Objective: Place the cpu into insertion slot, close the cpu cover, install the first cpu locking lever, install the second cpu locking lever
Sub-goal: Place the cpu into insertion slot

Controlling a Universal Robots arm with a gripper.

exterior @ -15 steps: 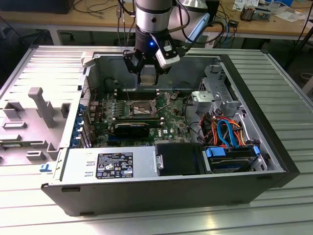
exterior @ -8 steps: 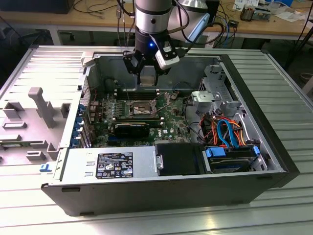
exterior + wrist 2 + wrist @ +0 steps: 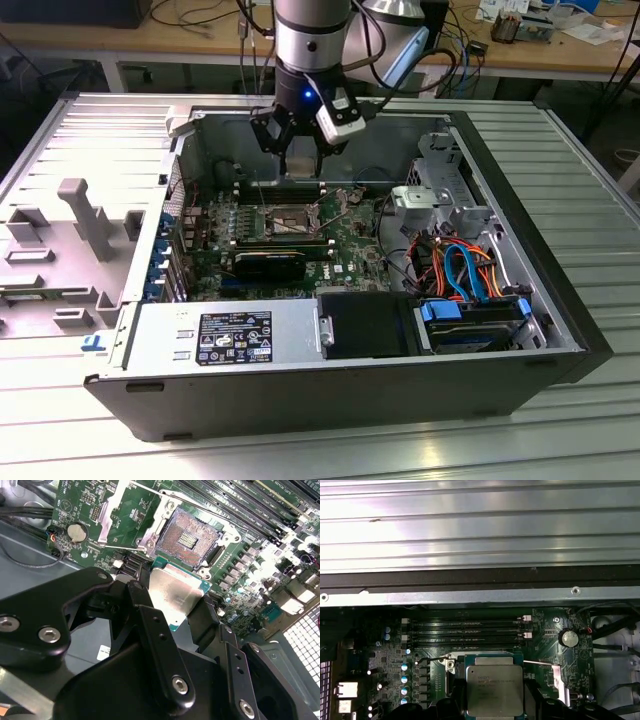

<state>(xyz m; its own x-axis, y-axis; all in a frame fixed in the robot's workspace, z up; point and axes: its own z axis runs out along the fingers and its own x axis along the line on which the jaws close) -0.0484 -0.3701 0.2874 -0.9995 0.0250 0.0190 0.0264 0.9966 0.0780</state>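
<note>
The gripper (image 3: 172,600) is pinching the cpu (image 3: 176,587) by two opposite edges. Its dark fingers (image 3: 139,594) are pressed against the sides of the chip, and the silvery top faces up in both wrist views. In the exterior view the gripper (image 3: 300,165) hangs inside the open computer case (image 3: 560,300), above the far part of the green motherboard (image 3: 75,500). The chip is off the board, held over and just beside the insertion slot (image 3: 192,537). The slot lies bare, its field of contacts exposed inside the silver rim. The cpu cover (image 3: 107,515) appears swung open at one side of the slot, and a thin wire locking lever (image 3: 117,546) is raised near it. The memory slots (image 3: 470,632) run along the other side. I judge the main risk to be alignment. In the second wrist view the chip sits offset from the slot, so lowering it without centring could land a corner on the rim or on the contacts and bend them. A slight tilt in the grip would have the same effect, and so would a chip turned the wrong way for its notches. The raised lever and cover stand close enough that a finger could catch on them.
</note>
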